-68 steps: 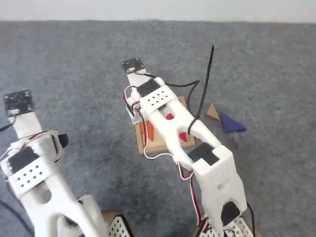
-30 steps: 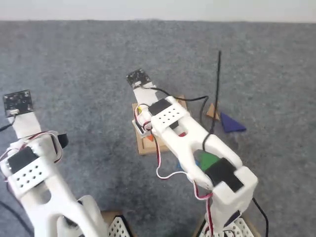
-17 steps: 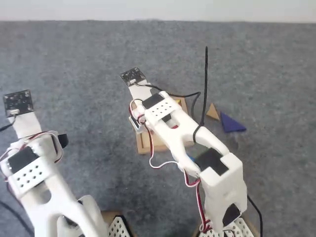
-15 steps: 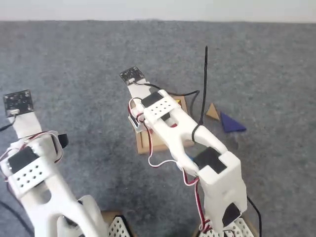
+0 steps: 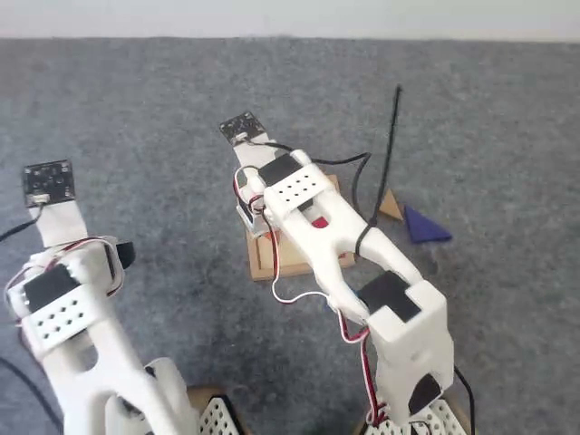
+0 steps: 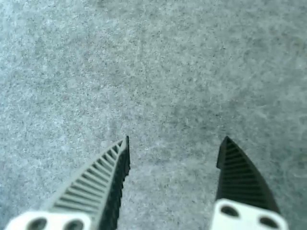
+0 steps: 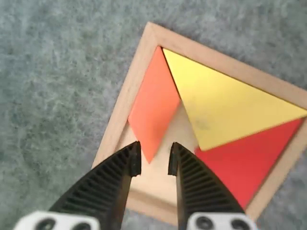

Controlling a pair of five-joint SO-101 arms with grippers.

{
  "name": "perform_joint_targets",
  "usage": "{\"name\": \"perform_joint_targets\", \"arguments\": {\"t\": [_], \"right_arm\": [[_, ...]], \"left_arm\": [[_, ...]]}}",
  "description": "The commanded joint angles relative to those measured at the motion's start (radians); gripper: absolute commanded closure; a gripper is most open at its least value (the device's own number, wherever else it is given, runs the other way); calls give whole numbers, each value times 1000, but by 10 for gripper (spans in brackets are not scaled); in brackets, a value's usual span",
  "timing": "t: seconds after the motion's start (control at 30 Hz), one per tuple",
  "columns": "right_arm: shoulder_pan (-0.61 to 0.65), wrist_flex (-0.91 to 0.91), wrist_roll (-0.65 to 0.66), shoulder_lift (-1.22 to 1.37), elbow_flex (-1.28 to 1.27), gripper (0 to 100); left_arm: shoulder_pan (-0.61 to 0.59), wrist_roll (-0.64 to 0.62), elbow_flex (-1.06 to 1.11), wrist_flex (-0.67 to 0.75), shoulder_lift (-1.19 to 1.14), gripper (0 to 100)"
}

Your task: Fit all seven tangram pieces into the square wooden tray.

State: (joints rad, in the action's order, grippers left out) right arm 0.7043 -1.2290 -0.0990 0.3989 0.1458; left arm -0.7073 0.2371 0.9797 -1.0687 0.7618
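Observation:
The square wooden tray holds an orange parallelogram along one wall, a large yellow triangle and a red triangle. My right gripper hovers over the tray, open by a narrow gap, with the orange piece's near corner between its fingertips and not pinched. In the high view the right arm covers most of the tray. A purple triangle and a small tan triangle lie on the carpet to the tray's right. My left gripper is open over bare carpet.
Grey carpet covers the whole table. The left arm stands at the near left, well away from the tray. A black cable rises from the right arm. The arm bases sit at the front edge.
The right arm moved only a little, ending over the orange piece. The left arm shifted slightly to the right.

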Motion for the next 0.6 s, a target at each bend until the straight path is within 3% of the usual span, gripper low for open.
{"name": "perform_joint_targets", "arguments": {"t": [0.0,0.23,0.37,0.57], "right_arm": [[-21,-82,6,-142,58,899],[-177,-191,12,-240,57,899],[-285,-139,15,-268,-23,899],[-328,-73,55,-315,-189,899]], "left_arm": [[12,11,-27,18,15,717],[25,9,-12,25,15,717],[49,11,-12,21,15,717],[51,11,-1,25,15,717]]}}
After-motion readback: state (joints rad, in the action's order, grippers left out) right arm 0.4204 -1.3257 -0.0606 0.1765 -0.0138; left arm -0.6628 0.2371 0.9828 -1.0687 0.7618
